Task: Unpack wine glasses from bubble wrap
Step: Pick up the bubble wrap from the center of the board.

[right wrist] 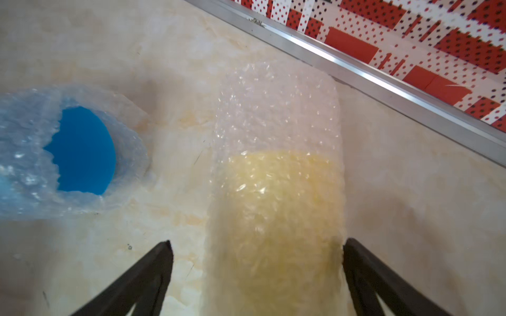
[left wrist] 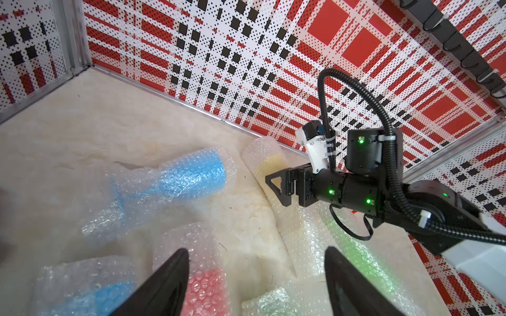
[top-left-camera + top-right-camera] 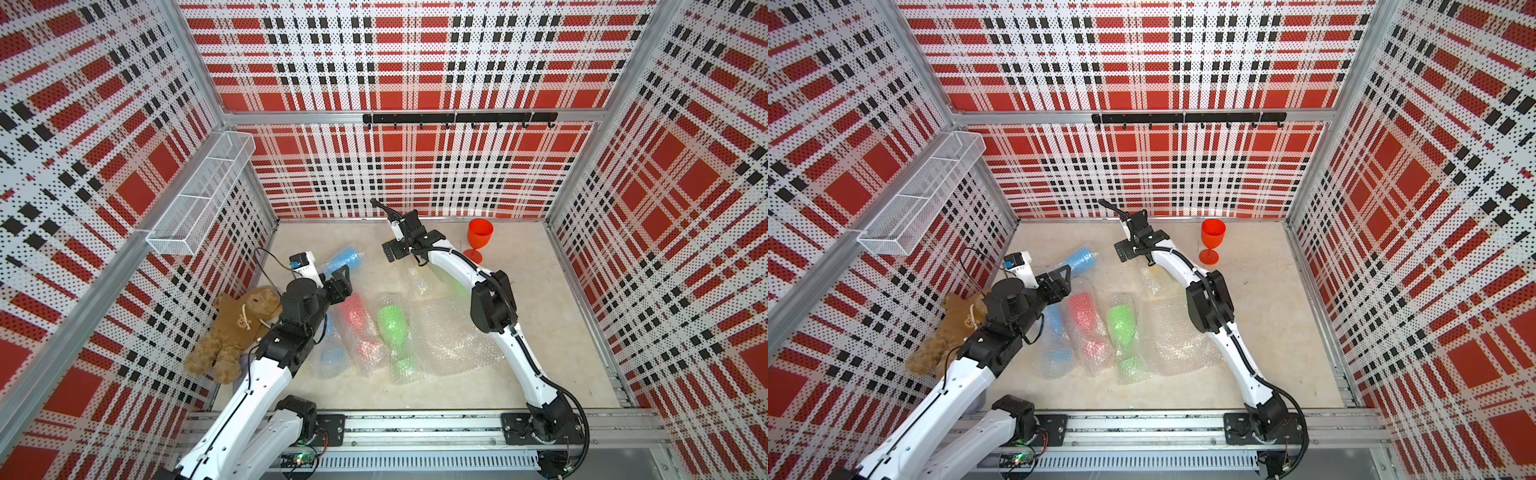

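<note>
We are noting walls (image 3: 415,62) wearing red-white-black plaid, speckled with dark dots. Table (image 3: 557,299) showing marbled cream. Unwrapped goblet (image 3: 480,237) showing solid red. Bubble wrap (image 3: 453,336) looking clear, bubble-dotted, paling colours beneath: first blue goblet (image 3: 347,257), second blue goblet (image 3: 332,355), wrapped red goblet (image 3: 355,316), green goblet (image 3: 391,322), yellow goblet (image 1: 276,208). Teddy bear (image 3: 237,328) showing brown. Left tool (image 2: 256,253), right tool (image 1: 257,242) both showing black. Arms (image 3: 519,353) showing white with black joints. Wire basket (image 3: 199,195) showing white.

On the table (image 3: 548,332), three wrapped goblets (image 3: 357,328) lie side by side in the middle, a bubble wrap sheet (image 3: 449,336) just right of them. Behind them lies a fourth wrapped goblet (image 3: 345,259), and right of it a fifth wrapped goblet (image 1: 273,205), near the back wall. An unwrapped goblet (image 3: 480,241) stands at the back right; a teddy bear (image 3: 232,328) lies by the left wall
</note>
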